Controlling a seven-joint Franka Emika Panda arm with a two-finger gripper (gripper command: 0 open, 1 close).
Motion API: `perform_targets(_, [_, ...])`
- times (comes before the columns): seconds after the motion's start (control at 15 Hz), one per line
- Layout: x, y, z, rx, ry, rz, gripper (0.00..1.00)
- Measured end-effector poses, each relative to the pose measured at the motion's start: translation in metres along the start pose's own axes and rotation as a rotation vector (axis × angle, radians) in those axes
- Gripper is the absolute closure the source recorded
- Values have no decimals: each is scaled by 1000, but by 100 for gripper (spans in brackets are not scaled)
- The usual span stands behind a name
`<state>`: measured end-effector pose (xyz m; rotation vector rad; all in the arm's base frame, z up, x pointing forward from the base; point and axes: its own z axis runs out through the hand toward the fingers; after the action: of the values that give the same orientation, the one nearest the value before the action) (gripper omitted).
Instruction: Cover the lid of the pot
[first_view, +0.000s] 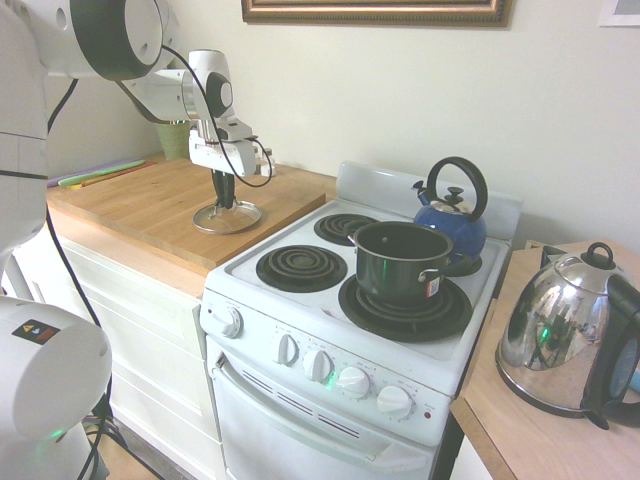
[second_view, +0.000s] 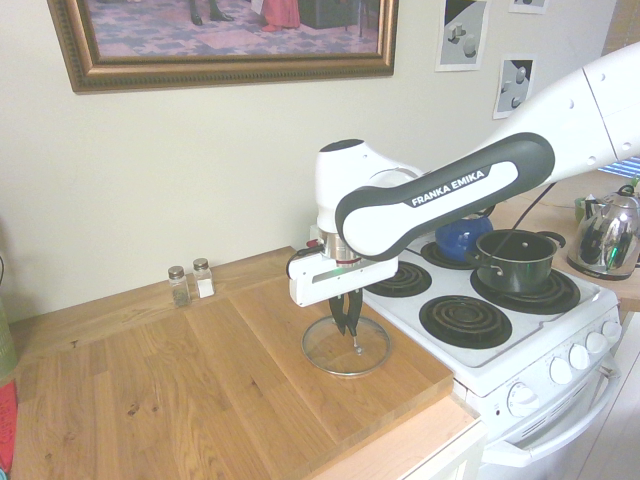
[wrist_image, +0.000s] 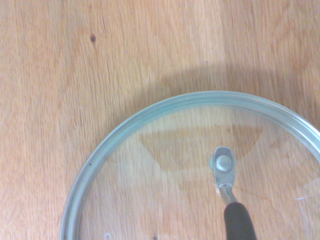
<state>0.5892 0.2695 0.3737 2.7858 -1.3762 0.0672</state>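
Observation:
The lid (first_view: 240, 218) (second_view: 330, 358), a clear glass disc with a silver rim, lies flat on the wooden counter left of the stove. My gripper (first_view: 225, 198) (second_view: 349, 328) comes straight down onto its centre, fingers shut on the lid's handle. In the wrist view the glass lid (wrist_image: 165, 165) fills the lower right, with a dark handle stem (wrist_image: 237, 222) on a small metal bracket. The pot (first_view: 400, 262) (second_view: 515, 258), dark and straight-sided, stands open on the stove's front right burner, well to the side of the lid.
A blue kettle (first_view: 452, 215) (second_view: 462, 235) sits on the burner behind the pot. A chrome electric kettle (first_view: 565, 340) (second_view: 608, 235) stands on the counter beyond the stove. Two shakers (second_view: 190, 283) stand by the wall. A green cup (first_view: 175, 138) is at the counter's back.

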Motion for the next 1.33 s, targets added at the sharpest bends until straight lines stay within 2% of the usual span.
perform_targets(0.47, [19, 8, -11, 1, -10, 40, 100])
perform_targets(0.87, [49, 43, -97, 49, 17, 74, 100])
perform_targets(1.07, [88, 78, -141, 62, 34, 113, 100])
perform_targets(1.33, [163, 132, -166, 60, 48, 184, 100])
